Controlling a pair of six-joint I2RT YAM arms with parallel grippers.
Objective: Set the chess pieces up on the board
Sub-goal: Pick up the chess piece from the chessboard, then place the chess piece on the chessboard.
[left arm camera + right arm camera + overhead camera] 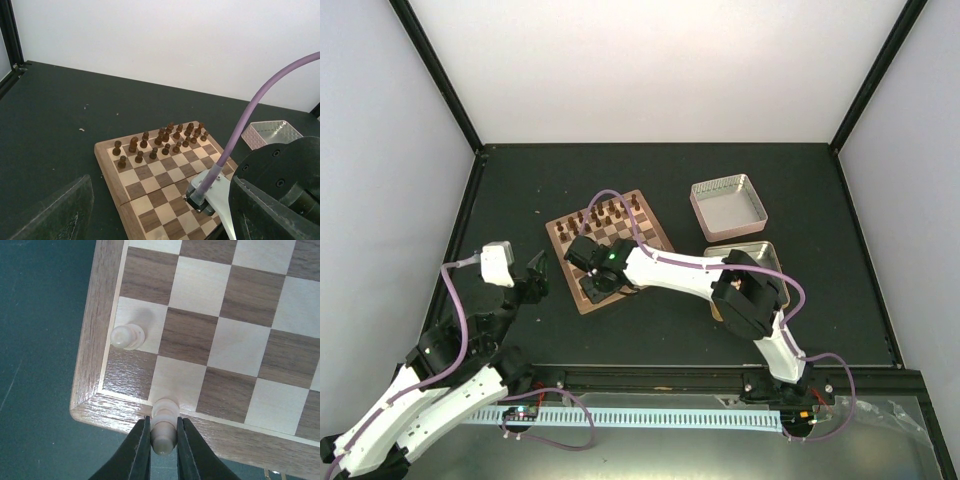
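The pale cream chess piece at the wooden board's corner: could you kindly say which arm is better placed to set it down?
Right. The right gripper pinches the small pale cream chess piece at the checkered wooden board's corner; the left gripper hangs open, empty, off the board.

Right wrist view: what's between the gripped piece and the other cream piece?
Only bare board squares between gripped piece and other cream piece, right wrist view.

Bare mid-board squares (172, 162), dark pieces (165, 136) along the far rows (pale pawn (127, 336) by the corner)
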